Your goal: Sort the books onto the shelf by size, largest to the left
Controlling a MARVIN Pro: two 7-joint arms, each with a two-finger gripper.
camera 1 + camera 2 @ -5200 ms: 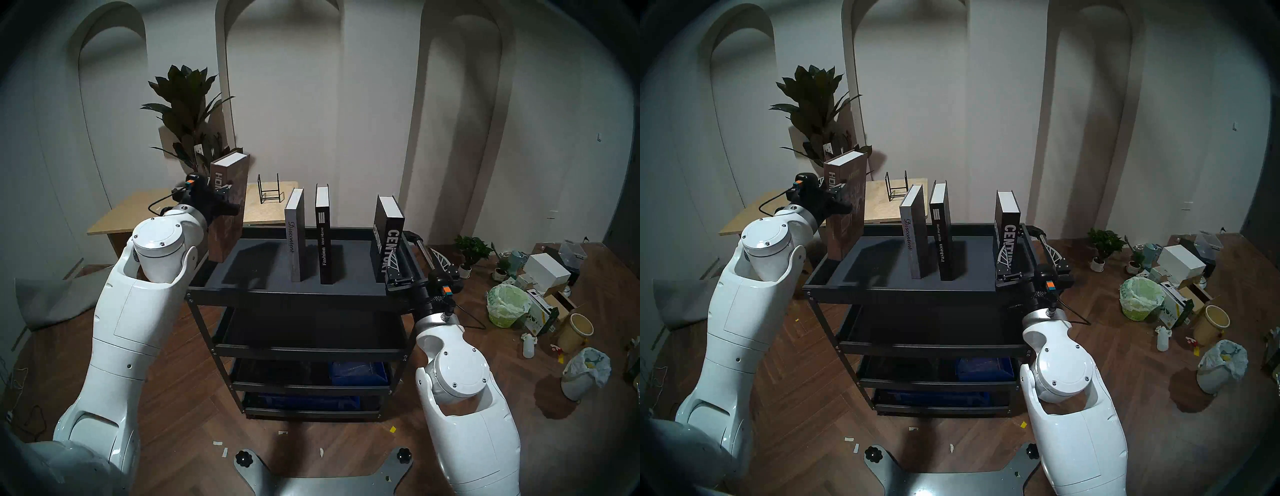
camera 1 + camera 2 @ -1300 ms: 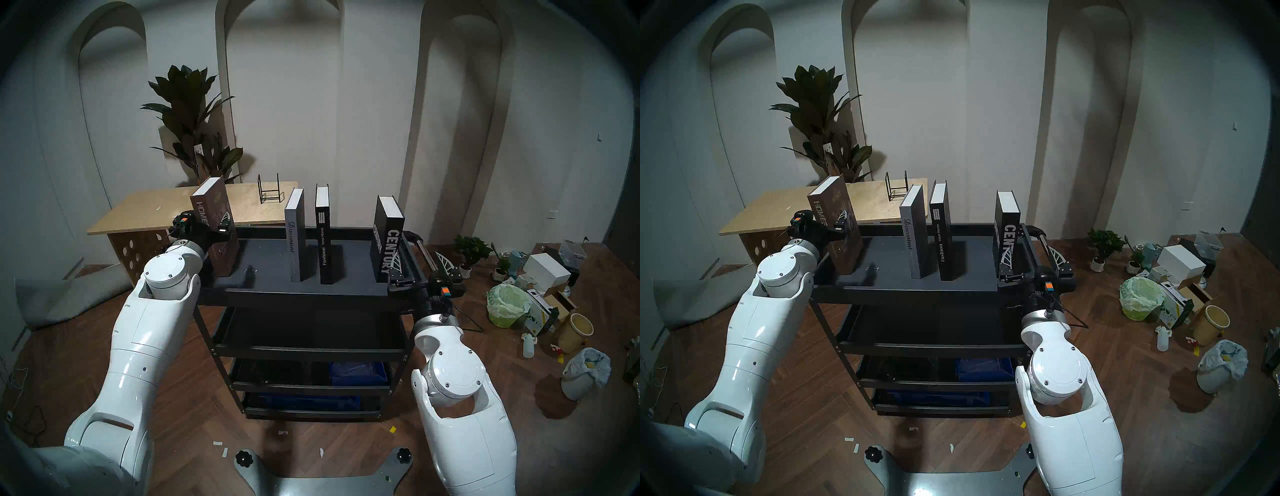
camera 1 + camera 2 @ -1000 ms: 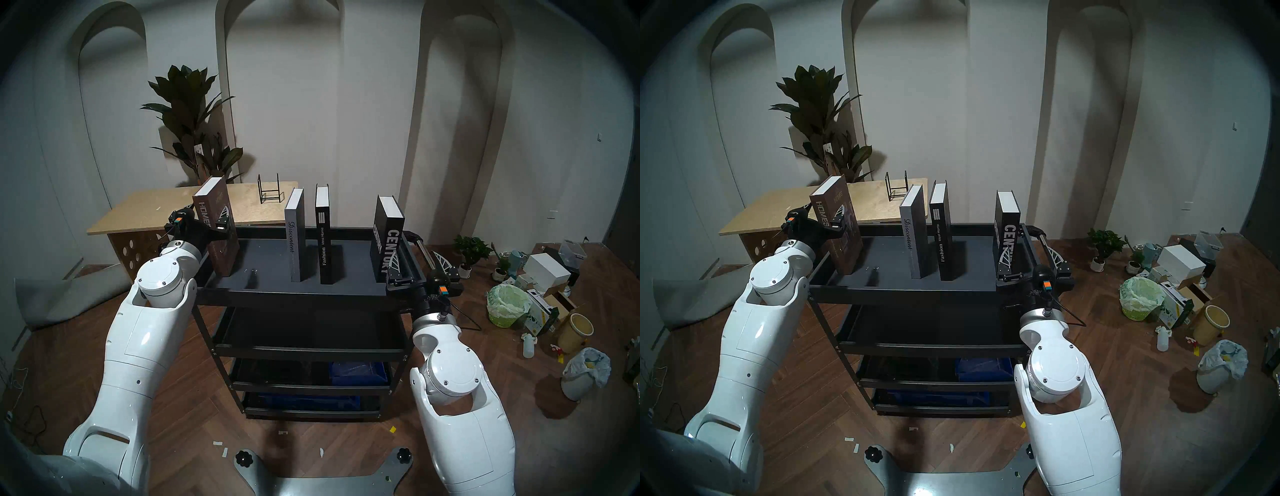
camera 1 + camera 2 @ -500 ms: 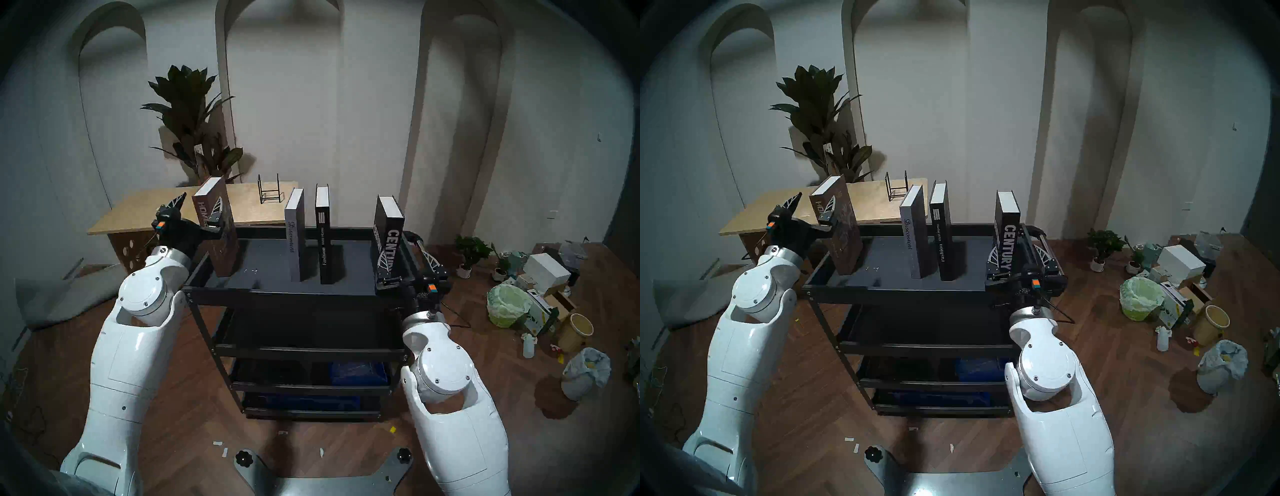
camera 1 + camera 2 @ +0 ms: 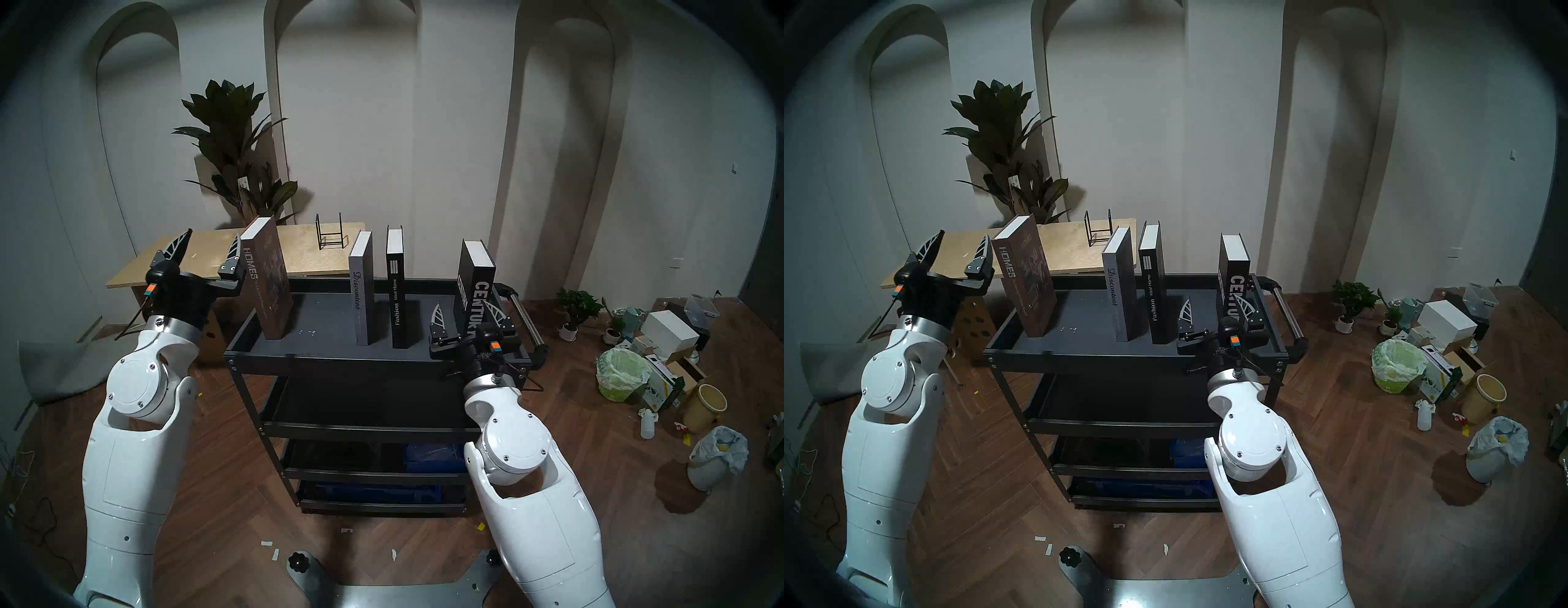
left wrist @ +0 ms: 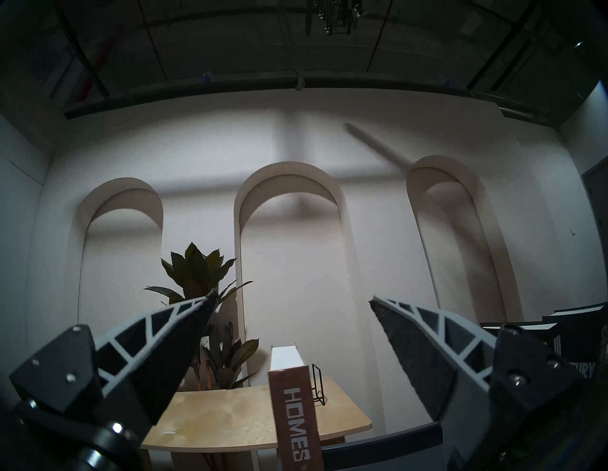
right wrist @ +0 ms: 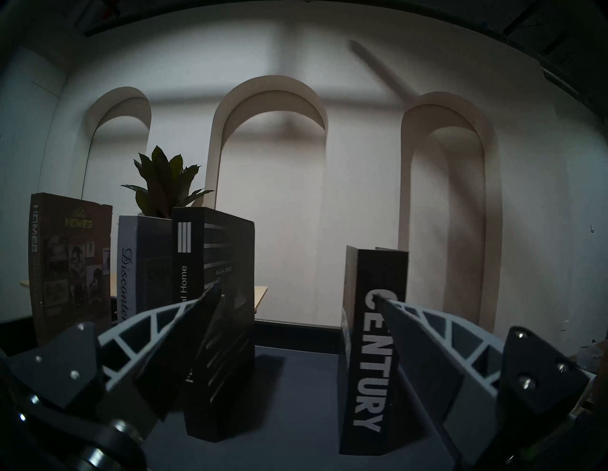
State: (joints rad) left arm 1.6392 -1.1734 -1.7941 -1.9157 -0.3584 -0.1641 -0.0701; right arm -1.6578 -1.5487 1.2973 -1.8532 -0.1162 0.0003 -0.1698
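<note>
Four books stand upright on the dark grey shelf [image 5: 339, 361], the cart's top tray. From left they are brown HOMES [image 5: 271, 280], grey Discontent [image 5: 362, 293], black Fashion Ideal Home [image 5: 395, 293] and thick black CENTURY [image 5: 475, 284]. My left gripper [image 5: 211, 242] is open and empty, off the cart just left of HOMES [image 6: 296, 421], not touching it. My right gripper [image 5: 466, 312] is open over the tray's front right. CENTURY [image 7: 371, 361] stands beyond its fingers, behind the right fingertip.
A light plywood table [image 5: 305, 250] with a small black wire rack [image 5: 330, 235] stands behind the cart, and a tall plant [image 5: 237, 148] behind that. The cart handle [image 5: 526, 314] sticks out on the right. Bins, boxes and pots [image 5: 662, 361] litter the floor at right.
My left gripper set HOMES down at the tray's left end, opened, and drew back to the left. My right gripper moved left from the cart's right rim to in front of CENTURY.
</note>
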